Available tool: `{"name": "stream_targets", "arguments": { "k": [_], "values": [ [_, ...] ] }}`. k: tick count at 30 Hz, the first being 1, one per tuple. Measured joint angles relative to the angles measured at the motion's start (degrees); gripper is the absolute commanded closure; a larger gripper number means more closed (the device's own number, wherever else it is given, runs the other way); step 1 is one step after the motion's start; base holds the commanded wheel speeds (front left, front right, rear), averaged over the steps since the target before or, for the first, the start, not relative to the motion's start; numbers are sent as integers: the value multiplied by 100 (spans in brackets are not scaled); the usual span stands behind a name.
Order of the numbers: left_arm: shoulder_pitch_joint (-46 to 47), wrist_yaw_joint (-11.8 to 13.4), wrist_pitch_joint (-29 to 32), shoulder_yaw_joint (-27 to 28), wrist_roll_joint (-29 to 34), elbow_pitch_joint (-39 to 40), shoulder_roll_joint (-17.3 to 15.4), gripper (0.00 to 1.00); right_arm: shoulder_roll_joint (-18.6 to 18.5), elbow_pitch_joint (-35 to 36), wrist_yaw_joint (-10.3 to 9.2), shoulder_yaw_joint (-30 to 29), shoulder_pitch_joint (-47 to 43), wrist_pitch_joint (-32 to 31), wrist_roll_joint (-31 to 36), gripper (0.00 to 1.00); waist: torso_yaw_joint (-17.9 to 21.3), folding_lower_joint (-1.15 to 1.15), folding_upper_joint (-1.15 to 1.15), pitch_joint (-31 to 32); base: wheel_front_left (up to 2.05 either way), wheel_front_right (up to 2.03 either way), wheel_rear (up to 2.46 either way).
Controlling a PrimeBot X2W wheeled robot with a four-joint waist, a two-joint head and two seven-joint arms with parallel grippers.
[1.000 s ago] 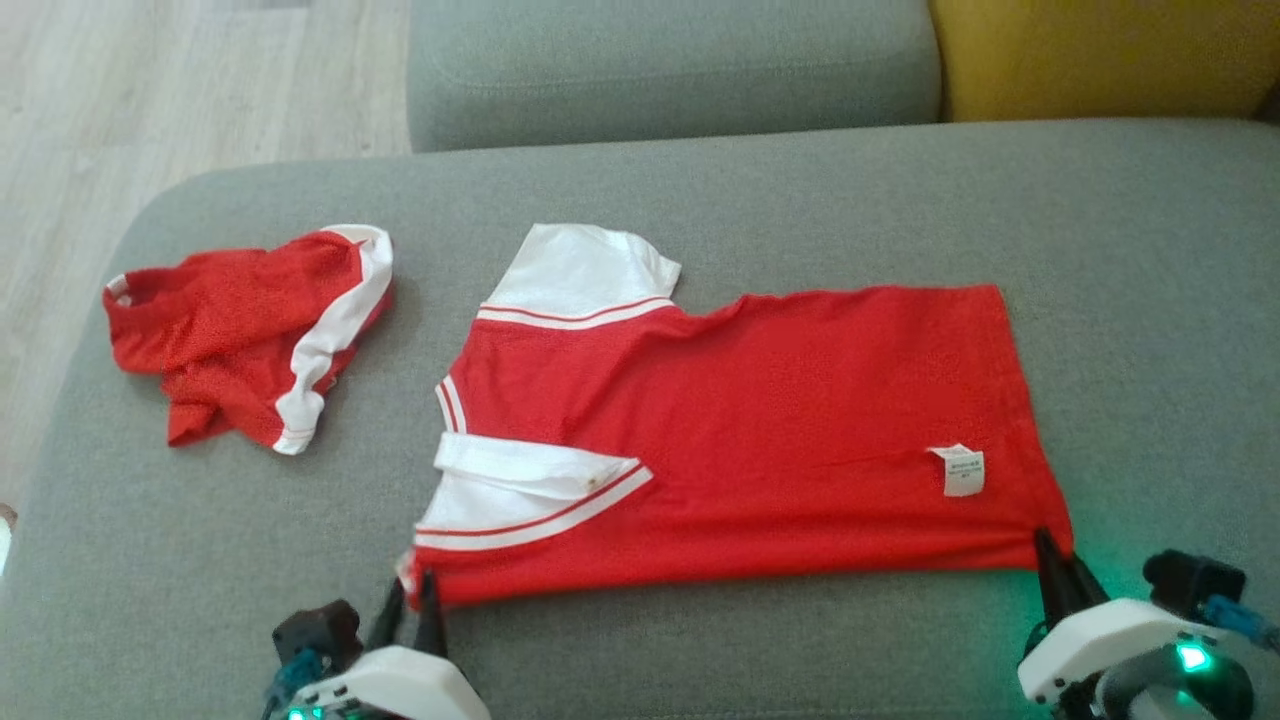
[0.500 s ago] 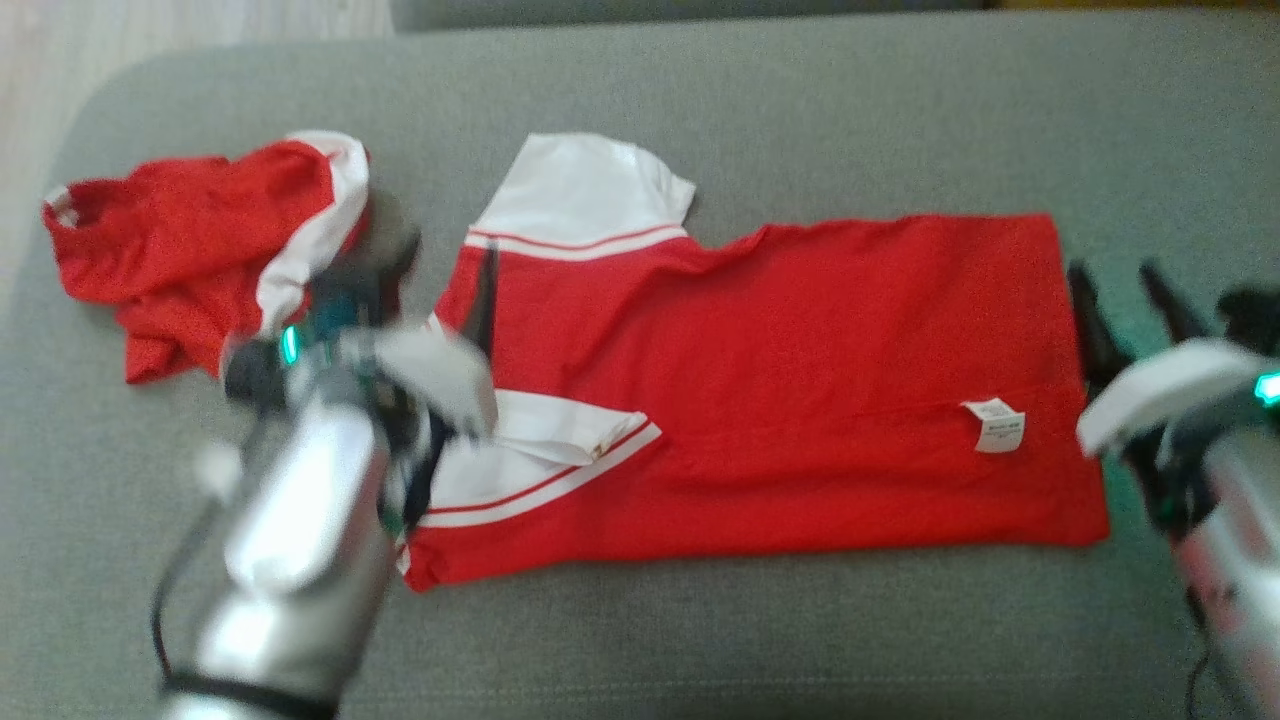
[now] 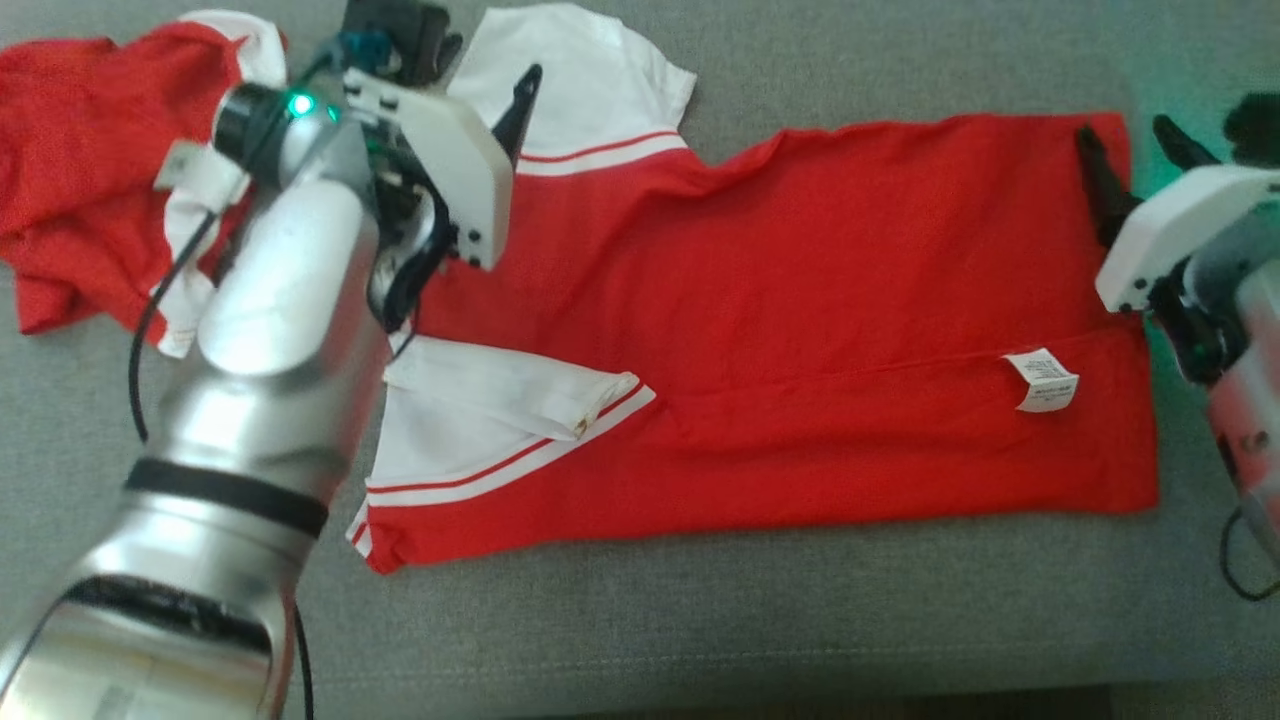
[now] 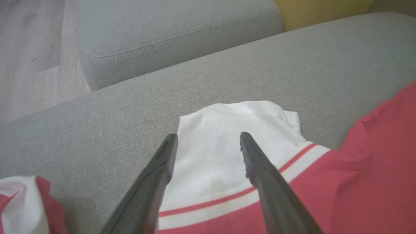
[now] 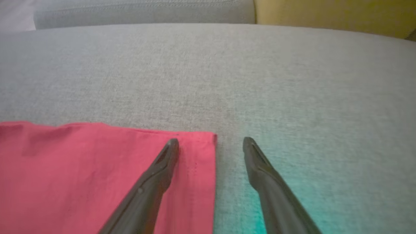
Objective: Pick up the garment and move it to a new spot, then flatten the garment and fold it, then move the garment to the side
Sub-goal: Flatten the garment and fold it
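Found red garment (image 3: 800,330) spread flat on grey sofa cushion (image 3: 700,620), lengthwise across head view, hem end toward robot's right, sleeve end toward its left. Noted far white sleeve (image 3: 585,80) lying open beyond its red-striped band, near white sleeve (image 3: 490,395) turned in over the red body, and small white label (image 3: 1045,380) exposed near the hem. Recorded left gripper (image 4: 208,135) over the far sleeve with fingers well apart and nothing between them; located one fingertip at the sleeve's outer edge, the other above the white cloth. Could not settle from either view whether those tips touch the fabric. Recorded right gripper (image 3: 1122,127) at the garment's far hem corner, fingers likewise spread wide and holding nothing; located one finger above the red corner, the other above bare cushion just beside it, with green glow (image 5: 237,217) cast on the upholstery there. Could not confirm contact at that end either. Logged silver left forearm (image 3: 270,300) crossing the lower left of head view and covering part of the collar area. Logged second red-and-white garment (image 3: 70,170) crumpled on the same cushion, to the left of the flat one, just beside the left arm. Sighted further grey cushion (image 4: 178,32), yellow cushion (image 5: 325,13) and pale wood floor (image 4: 29,48) beyond the seat.
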State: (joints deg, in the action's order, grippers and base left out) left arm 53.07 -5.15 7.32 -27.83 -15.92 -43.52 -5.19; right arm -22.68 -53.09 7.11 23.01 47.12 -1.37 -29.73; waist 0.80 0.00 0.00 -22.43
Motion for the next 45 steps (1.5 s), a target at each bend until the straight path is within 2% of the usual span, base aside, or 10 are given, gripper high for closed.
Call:
{"name": "stream_targets", "arguments": {
  "k": [2,3,4,5,23,28,29,33,34,45],
  "values": [
    [212,-58,23,-34,-41,-179,3,0,5,-48,0,209,130,-151,-81,2,14,0,0,-126,0,0,0],
    [294,-75,23,-34,-58,-258,4,0,11,-41,0,299,176,-160,-156,20,23,0,0,-179,0,0,0],
    [369,-94,25,-34,-93,-344,5,0,2,-29,0,402,226,-164,-202,75,31,0,0,-226,0,0,0],
    [430,-97,51,-32,-121,-419,5,0,-9,-10,0,485,281,-168,-254,100,41,0,0,-264,0,0,0],
    [1327,-199,1032,132,-1009,-1480,-15,0,-55,77,1,1449,763,297,-1183,100,433,0,0,-642,0,0,0],
    [1441,-199,944,140,-1173,-1506,-15,0,-35,46,0,1656,844,424,-1350,100,506,0,0,-682,0,0,0],
    [1469,-199,916,144,-1216,-1507,-3,14,-35,36,0,1705,864,446,-1380,100,512,0,0,-688,0,0,0],
    [1527,-199,720,161,-1324,-1533,18,88,-35,-8,0,1841,893,519,-1491,100,519,0,0,-685,0,0,0],
    [1533,-199,720,144,-1325,-1563,15,100,-35,-26,0,1884,907,538,-1526,100,521,0,0,-679,0,0,0],
    [1532,-200,-43,-168,-1228,-1702,-46,100,-35,-226,0,2192,975,835,-1785,100,488,0,0,-499,0,0,0]
  ]
}}
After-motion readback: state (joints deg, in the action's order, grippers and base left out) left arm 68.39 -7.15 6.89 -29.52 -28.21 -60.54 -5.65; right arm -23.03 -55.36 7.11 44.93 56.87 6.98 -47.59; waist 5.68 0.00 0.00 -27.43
